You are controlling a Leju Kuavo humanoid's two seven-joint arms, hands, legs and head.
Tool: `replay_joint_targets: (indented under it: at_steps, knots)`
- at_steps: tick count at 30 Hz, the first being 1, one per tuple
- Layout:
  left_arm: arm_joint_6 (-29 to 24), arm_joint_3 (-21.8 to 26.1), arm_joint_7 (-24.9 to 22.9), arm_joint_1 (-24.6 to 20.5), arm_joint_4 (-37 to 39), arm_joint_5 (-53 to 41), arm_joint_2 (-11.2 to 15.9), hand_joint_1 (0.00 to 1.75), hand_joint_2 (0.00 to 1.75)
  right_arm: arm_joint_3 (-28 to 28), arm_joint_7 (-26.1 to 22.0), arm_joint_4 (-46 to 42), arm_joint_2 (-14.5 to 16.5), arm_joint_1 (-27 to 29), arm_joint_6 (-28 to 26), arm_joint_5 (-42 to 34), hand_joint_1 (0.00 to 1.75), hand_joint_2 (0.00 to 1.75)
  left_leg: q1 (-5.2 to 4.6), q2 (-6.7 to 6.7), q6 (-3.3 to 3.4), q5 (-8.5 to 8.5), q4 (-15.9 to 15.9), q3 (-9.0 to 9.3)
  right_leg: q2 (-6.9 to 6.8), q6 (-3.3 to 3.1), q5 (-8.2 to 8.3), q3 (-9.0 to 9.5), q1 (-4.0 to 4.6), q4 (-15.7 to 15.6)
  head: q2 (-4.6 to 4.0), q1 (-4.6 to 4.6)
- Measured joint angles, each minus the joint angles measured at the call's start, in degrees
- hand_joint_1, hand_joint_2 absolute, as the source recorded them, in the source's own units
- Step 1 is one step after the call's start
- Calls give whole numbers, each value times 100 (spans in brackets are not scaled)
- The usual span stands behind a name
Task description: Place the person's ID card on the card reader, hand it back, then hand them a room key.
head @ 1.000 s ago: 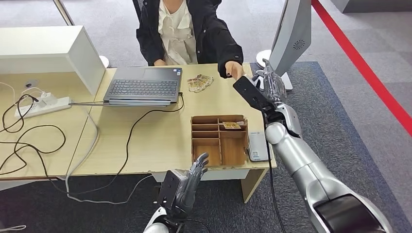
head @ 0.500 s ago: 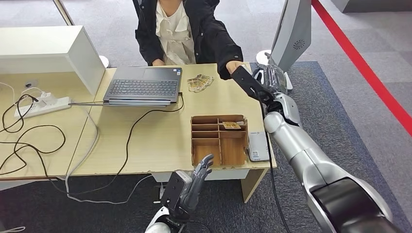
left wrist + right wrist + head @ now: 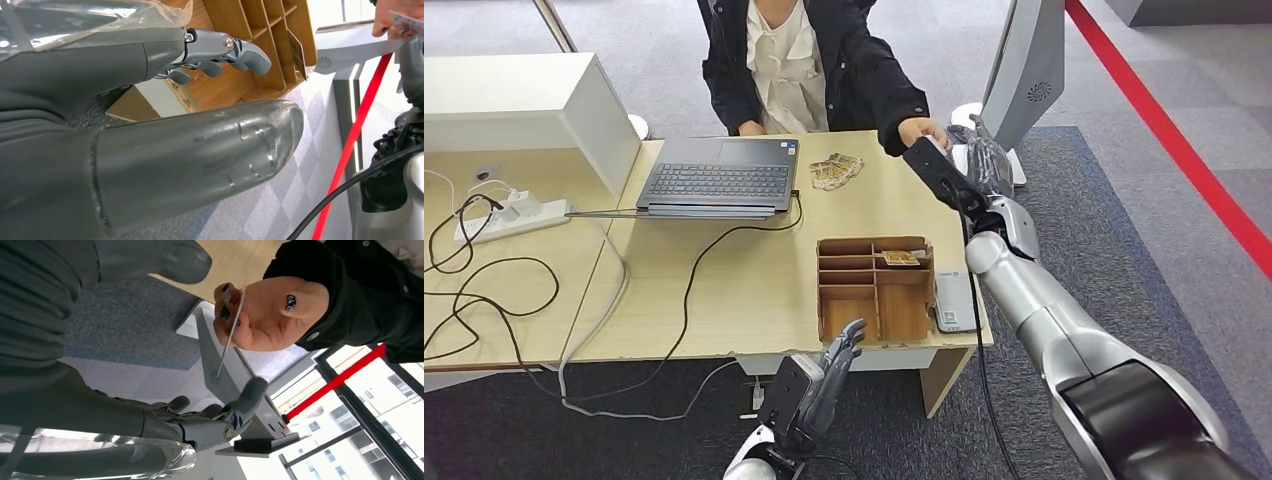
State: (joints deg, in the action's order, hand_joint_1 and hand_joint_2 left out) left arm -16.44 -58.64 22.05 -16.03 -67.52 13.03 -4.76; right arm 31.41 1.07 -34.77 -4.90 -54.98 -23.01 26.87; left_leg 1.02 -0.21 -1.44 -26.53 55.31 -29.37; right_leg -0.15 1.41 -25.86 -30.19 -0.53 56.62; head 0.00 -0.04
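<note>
A person in a black jacket [image 3: 824,70] sits behind the desk and holds out a thin ID card [image 3: 229,332], seen edge-on and pinched in their hand [image 3: 270,315] [image 3: 920,130]. My right hand [image 3: 984,155] is raised beside that hand at the desk's far right corner. Its thumb [image 3: 165,260] and fingers [image 3: 240,412] are spread either side of the card without gripping it. The white card reader [image 3: 953,300] lies at the desk's front right. Several key cards [image 3: 836,168] lie by the laptop. My left hand [image 3: 824,375] hangs open and holding nothing below the desk's front edge.
A wooden organiser [image 3: 874,285] with one card [image 3: 901,258] in a slot stands left of the reader. A laptop [image 3: 719,180] with a black cable, a power strip [image 3: 509,215] and a white box [image 3: 514,110] are on the desk. A grey kiosk stand [image 3: 1024,70] rises behind my right hand.
My right hand has risen and reached a little farther from the desk. The person's hand with the card has stayed near it. My left hand has shifted slightly to the right.
</note>
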Motion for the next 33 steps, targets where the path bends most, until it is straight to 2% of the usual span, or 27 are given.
replay_joint_targets:
  at_steps: [10,14,23,33]
  knots:
    - [-144,9,5,8,1,31,3,0,0,0,-282,-471,5,172,-134,-491,0,175,0,0,0,0,0,1,0,0,0,0,0,0,0,0]
    - [-243,70,69,44,2,64,8,0,0,5,-198,-1374,-78,603,-134,-694,0,175,1,0,0,0,1,2,0,0,0,0,0,0,0,1]
    - [-447,270,150,212,-9,99,67,0,0,65,61,-3640,-466,1843,-256,-584,0,175,1,1,0,-1,0,1,0,1,-1,0,0,-1,0,0]
    - [-599,371,147,302,-45,137,103,0,0,186,148,-4799,-760,2611,-276,-655,0,175,1,1,1,0,0,1,0,0,-1,0,0,-1,0,1]
